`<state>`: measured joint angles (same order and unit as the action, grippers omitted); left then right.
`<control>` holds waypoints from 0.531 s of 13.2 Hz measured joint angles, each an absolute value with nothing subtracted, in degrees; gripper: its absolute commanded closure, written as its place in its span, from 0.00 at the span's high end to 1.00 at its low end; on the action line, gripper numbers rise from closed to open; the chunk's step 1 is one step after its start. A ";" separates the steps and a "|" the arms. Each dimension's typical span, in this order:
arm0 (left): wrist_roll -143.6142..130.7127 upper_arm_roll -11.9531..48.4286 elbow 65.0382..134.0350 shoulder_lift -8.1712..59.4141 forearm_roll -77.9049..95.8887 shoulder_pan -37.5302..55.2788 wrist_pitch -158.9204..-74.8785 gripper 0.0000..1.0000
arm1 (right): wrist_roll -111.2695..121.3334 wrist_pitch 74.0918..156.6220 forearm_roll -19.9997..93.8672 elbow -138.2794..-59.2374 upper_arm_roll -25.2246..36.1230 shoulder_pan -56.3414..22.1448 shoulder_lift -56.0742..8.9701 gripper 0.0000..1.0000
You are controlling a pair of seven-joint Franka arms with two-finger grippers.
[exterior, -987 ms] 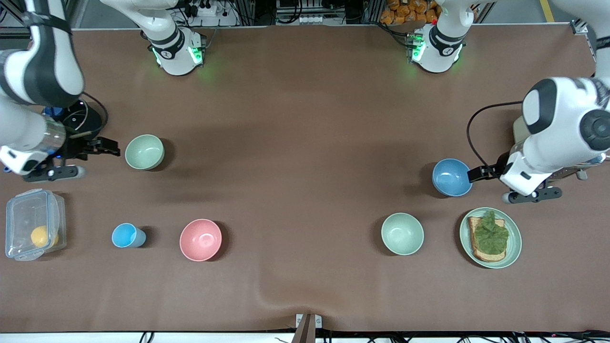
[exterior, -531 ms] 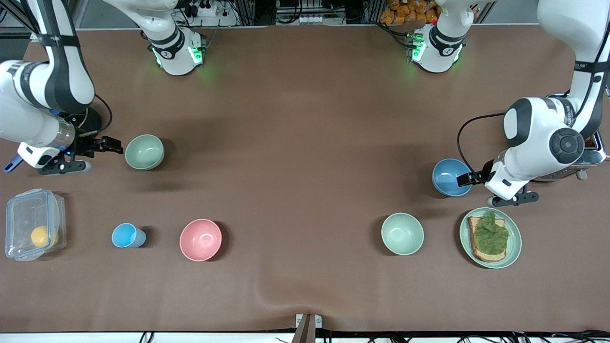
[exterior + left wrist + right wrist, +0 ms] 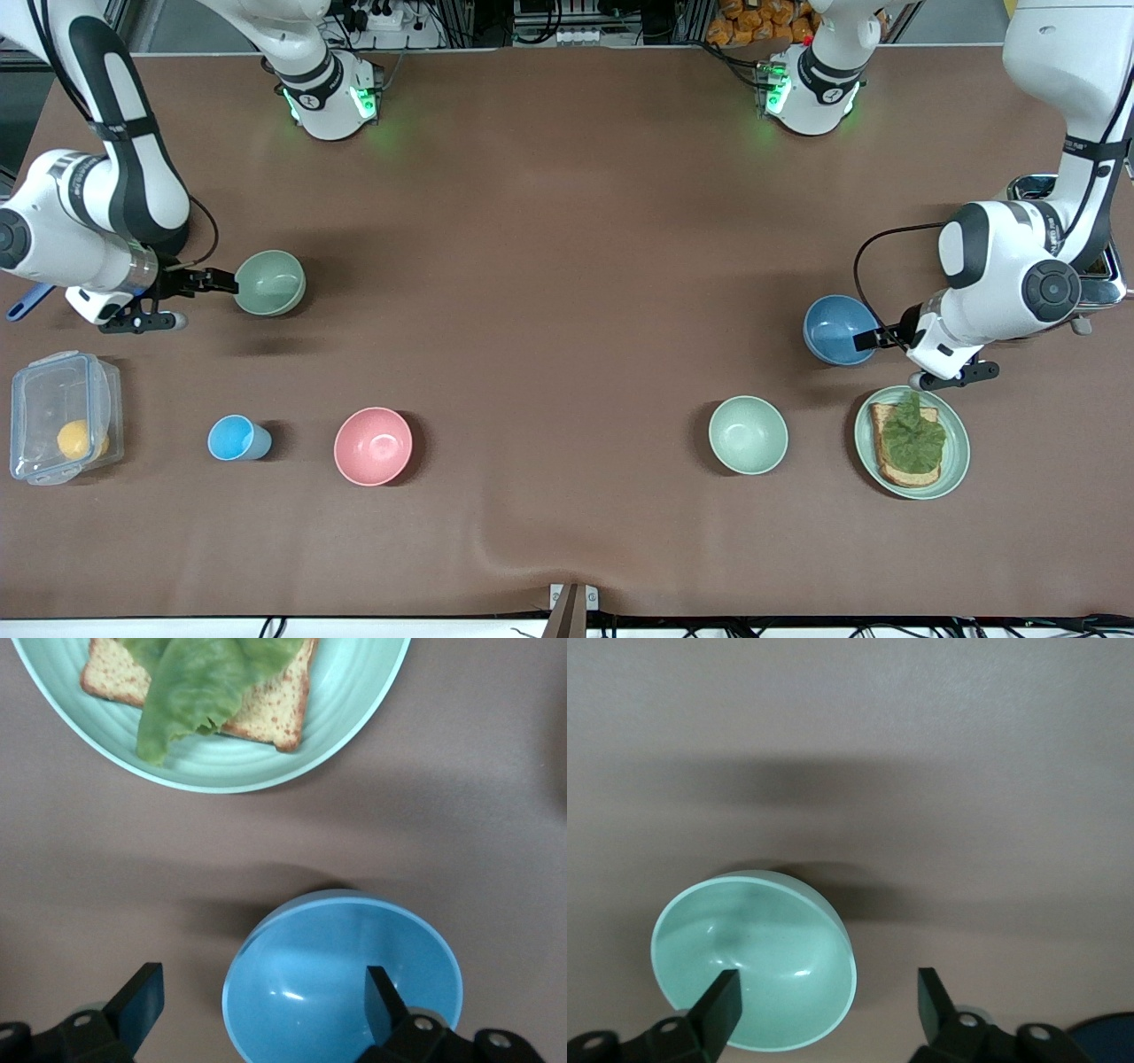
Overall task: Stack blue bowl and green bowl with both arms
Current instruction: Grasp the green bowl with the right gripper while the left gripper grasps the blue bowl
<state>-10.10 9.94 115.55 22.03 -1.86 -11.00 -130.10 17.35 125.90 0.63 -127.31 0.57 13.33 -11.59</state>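
Both grippers descend toward bowl rims for pickup.
Left gripper point(image 3: 264, 999) fingers wide above blue bowl point(image 3: 835, 329), mid-right; right gripper point(image 3: 828, 1003) fingers parted above green bowl point(image 3: 269, 282), mid-left.

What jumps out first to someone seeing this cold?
Both arms work at once: the left gripper hovers over the blue bowl's rim, open, while the right gripper nears the green bowl's rim at the right arm's end. Nearer the camera sit decoys, a pink bowl and a mint bowl.
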 measured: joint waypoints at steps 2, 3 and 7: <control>-8.93 9.93 116.26 22.76 -1.87 -11.06 -130.92 0.90 | 17.36 129.04 0.63 -128.78 0.57 13.33 -12.63 0.79; -7.91 9.92 116.57 23.27 -1.87 -11.29 -131.49 0.76 | 17.36 131.97 0.63 -130.45 0.56 13.33 -12.98 0.73; -5.47 9.90 116.95 24.83 -1.87 -12.16 -132.07 0.68 | 18.27 139.01 0.63 -135.56 0.57 13.43 -13.55 0.00</control>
